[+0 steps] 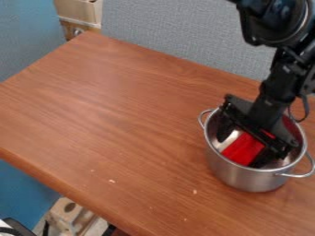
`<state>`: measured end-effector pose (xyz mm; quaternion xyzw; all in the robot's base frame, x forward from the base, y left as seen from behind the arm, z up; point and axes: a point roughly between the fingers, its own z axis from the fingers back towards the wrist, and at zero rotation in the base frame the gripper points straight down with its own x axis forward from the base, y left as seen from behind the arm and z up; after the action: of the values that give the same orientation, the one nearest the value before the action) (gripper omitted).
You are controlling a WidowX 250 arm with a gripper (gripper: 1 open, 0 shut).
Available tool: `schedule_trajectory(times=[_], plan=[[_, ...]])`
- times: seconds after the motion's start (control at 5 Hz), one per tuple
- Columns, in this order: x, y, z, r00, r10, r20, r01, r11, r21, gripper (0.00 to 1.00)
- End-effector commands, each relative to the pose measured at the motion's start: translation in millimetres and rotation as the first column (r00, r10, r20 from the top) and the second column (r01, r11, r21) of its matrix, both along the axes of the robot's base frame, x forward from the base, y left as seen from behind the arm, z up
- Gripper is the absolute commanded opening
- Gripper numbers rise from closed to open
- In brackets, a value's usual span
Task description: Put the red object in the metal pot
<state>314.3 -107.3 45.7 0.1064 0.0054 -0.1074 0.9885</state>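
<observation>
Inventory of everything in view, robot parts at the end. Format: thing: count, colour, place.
metal pot: 1, silver, on the table, right side of the picture
red block: 1, red, inside the pot, partly hidden by the gripper
table: 1, brown wood, across most of the picture
wall panel: 1, grey, behind the table
blue surface: 1 patch upper left, another lower left, blue
wooden piece: 1, light tan, lower left beyond the table edge
cables: black, lower left corner, count unclear
gripper: 1, black, reaching into the pot, fingertips unclear
robot arm: 1, black, upper right
</observation>
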Motion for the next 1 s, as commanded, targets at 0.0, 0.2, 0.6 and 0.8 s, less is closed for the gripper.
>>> schedule_trajectory(times=[0.0, 0.2, 0.6, 0.8], plan=[[3.2, -5, 42.7, 0.995, -0.007, 0.103, 0.009, 1.000, -0.017, 1.00], [2.4, -5, 48.6, 0.994, -0.002, 0.112, 0.003, 1.000, -0.016, 1.00], [-0.5, -5, 61.3, 0.991, 0.011, 0.131, -0.010, 1.000, -0.015, 1.00], [-2.6, -4, 66.7, 0.990, 0.016, 0.137, -0.014, 1.000, -0.014, 1.00]])
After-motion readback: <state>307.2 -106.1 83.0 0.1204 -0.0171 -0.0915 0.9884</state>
